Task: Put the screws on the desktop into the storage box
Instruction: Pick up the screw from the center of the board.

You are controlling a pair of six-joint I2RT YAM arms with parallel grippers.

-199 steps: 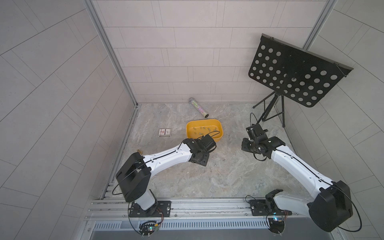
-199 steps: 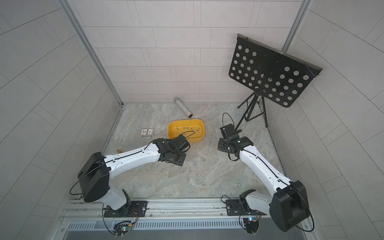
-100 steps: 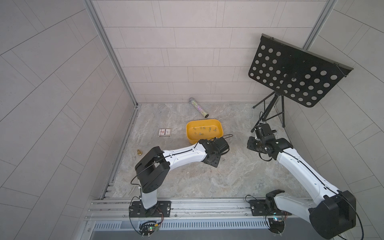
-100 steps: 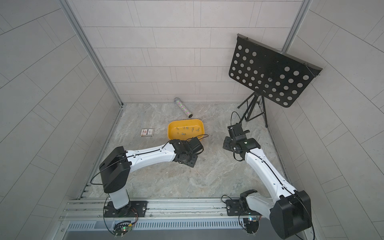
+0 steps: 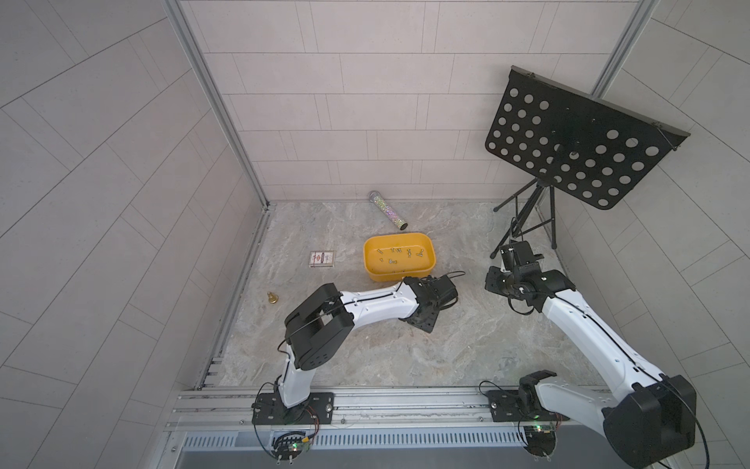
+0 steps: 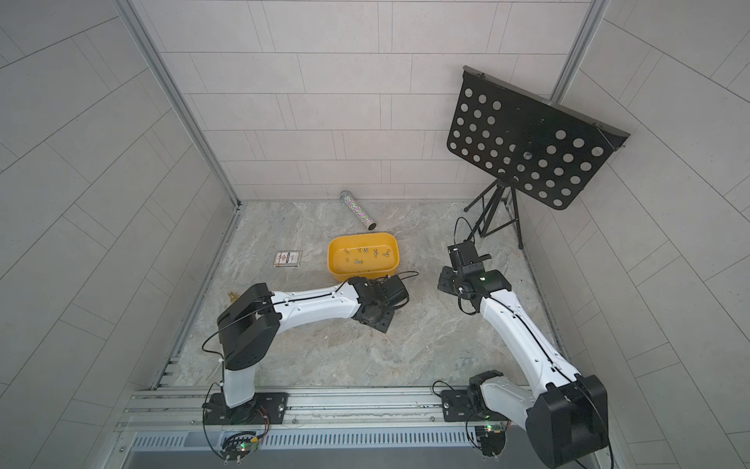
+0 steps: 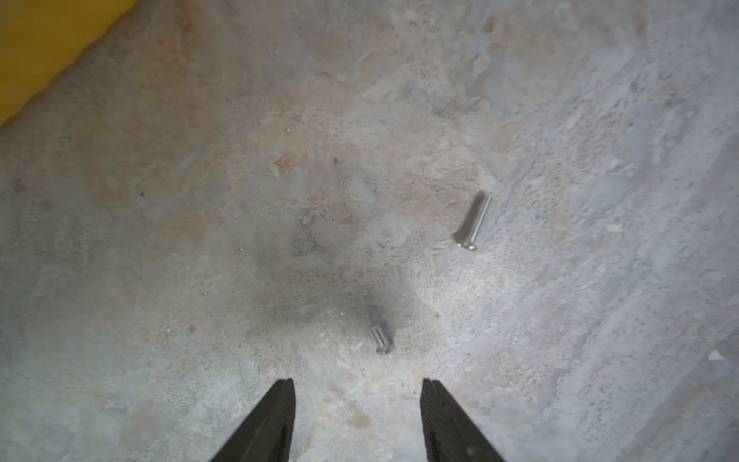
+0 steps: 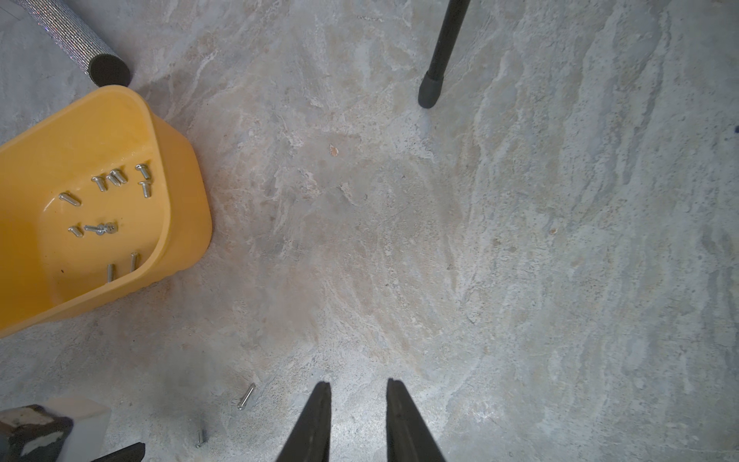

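Observation:
The yellow storage box (image 5: 367, 260) (image 6: 330, 260) stands mid-desktop with several silver screws (image 5: 395, 253) (image 8: 116, 178) inside. My left arm (image 5: 430, 298) hangs just in front of the box's right corner. Two screws lie on the desktop (image 7: 160, 280) there. The short screw (image 7: 381, 339) is just ahead of my left gripper (image 7: 358, 384), which is open and empty. The longer screw (image 7: 473, 220) lies farther off. My right gripper (image 8: 358, 383) is open by a narrow gap with nothing in it. It hovers right of the box, with the same two screws (image 8: 246, 396) beside it.
A glitter tube (image 5: 387, 209) lies behind the box. A small card box (image 5: 322, 258) and a brass bell (image 5: 272, 297) sit to the left. A black music stand (image 5: 576, 142) rises at the back right, one foot (image 8: 431, 92) near my right arm.
My left arm has swung right along the box's front to its right corner. My right arm has drifted right and back a little. Neither gripper has changed its opening.

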